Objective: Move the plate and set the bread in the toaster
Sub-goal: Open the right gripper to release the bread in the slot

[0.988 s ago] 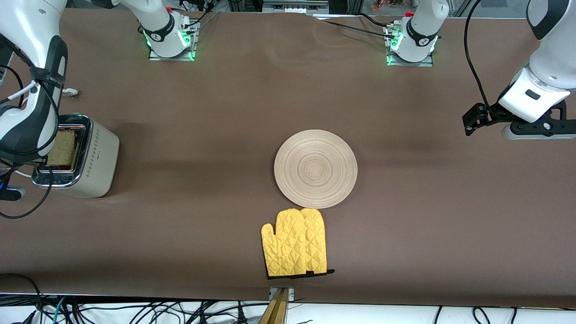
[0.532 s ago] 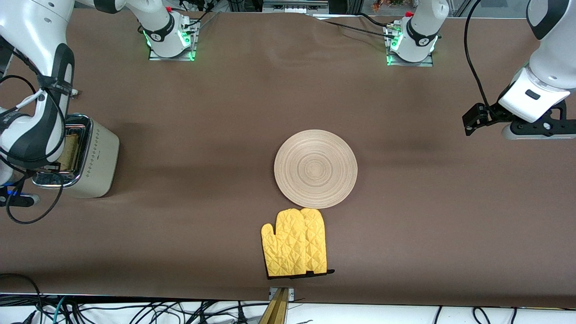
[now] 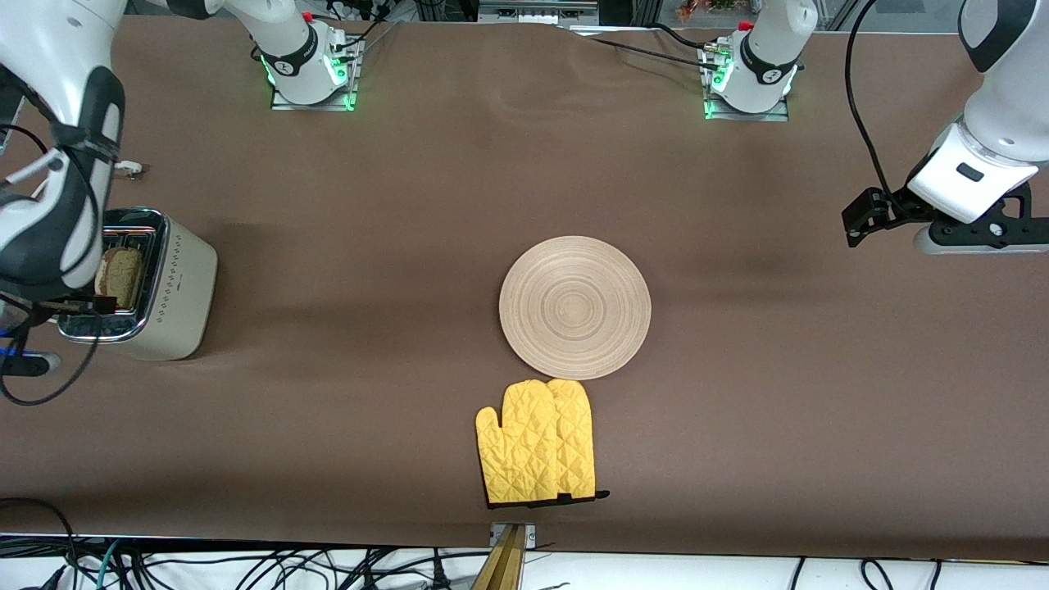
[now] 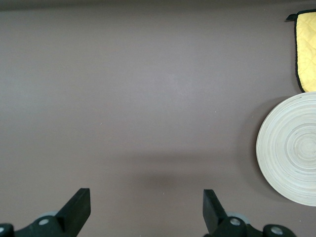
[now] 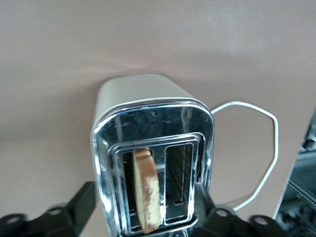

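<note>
The cream toaster (image 3: 184,287) stands at the right arm's end of the table. The bread (image 5: 147,192) stands on edge, a little tilted, in one of the two slots of the toaster (image 5: 133,91), and the bread (image 3: 121,274) also shows from the front. My right gripper (image 5: 144,206) hangs open just over the chrome top, one finger on each side, touching nothing. The wooden plate (image 3: 574,307) lies bare at mid-table. My left gripper (image 4: 145,200) waits open over bare table at the left arm's end, with the plate (image 4: 291,148) off to its side.
A yellow oven mitt (image 3: 537,442) lies just nearer to the front camera than the plate, almost touching its rim. The toaster's white cord (image 5: 269,148) loops on the table beside it. The arm bases (image 3: 307,74) stand along the table's back edge.
My right gripper has opened and let go of the bread, which now sits lower in the toaster slot. The right arm has shifted slightly over the toaster. The left arm has not moved.
</note>
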`<state>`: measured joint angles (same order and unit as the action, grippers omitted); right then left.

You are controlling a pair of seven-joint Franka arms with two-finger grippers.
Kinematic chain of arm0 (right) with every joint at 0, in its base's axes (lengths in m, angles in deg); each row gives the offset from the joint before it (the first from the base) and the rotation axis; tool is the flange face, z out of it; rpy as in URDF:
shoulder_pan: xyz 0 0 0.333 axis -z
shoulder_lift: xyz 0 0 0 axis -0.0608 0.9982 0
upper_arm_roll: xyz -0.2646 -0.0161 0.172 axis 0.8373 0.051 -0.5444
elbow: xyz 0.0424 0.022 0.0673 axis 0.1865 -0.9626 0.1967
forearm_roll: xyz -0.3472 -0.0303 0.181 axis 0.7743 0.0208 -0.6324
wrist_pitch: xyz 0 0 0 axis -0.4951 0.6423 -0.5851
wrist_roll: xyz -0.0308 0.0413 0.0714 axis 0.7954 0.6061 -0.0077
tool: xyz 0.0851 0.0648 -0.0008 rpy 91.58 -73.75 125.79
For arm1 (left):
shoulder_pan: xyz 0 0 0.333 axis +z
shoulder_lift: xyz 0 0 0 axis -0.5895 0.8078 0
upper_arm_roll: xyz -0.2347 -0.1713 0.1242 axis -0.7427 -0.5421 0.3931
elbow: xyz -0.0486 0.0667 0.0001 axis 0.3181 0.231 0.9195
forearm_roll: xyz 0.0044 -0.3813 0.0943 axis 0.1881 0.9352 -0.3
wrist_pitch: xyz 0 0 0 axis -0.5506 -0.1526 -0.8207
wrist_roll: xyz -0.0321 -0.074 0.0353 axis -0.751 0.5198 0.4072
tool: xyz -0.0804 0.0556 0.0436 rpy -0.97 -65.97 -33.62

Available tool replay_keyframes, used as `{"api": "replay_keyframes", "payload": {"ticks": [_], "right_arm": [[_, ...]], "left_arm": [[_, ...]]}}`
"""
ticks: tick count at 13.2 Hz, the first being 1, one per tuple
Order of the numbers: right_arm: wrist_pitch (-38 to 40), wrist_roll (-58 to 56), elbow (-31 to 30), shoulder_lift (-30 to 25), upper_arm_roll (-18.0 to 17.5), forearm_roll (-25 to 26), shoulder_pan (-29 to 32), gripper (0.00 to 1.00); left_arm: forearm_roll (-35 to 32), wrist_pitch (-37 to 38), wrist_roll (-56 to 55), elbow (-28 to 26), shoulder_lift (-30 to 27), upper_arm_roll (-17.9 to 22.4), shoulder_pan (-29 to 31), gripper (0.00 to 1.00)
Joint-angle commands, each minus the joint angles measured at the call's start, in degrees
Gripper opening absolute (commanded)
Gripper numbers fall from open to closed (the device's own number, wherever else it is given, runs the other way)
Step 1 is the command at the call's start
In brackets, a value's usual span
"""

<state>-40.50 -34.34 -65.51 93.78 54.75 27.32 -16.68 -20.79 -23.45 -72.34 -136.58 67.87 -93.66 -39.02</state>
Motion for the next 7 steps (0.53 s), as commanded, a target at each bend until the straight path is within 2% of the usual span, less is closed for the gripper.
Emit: {"api": "replay_keyframes", "payload": {"ticks": [1, 7], "right_arm": [[0.6, -1.4, -0.6, -4.3, -0.9, -2.7, -0.6, 1.0], [4.8, -1.0, -0.1, -6.4, -0.8, -4.1, -7.6, 1.0]], "left_arm": [[1.7, 0.3, -0.2, -0.3, -0.8, -0.1, 0.2, 1.0], [1.7, 0.3, -0.3, -0.2, -0.8, -0.2, 0.1, 1.0]]}}
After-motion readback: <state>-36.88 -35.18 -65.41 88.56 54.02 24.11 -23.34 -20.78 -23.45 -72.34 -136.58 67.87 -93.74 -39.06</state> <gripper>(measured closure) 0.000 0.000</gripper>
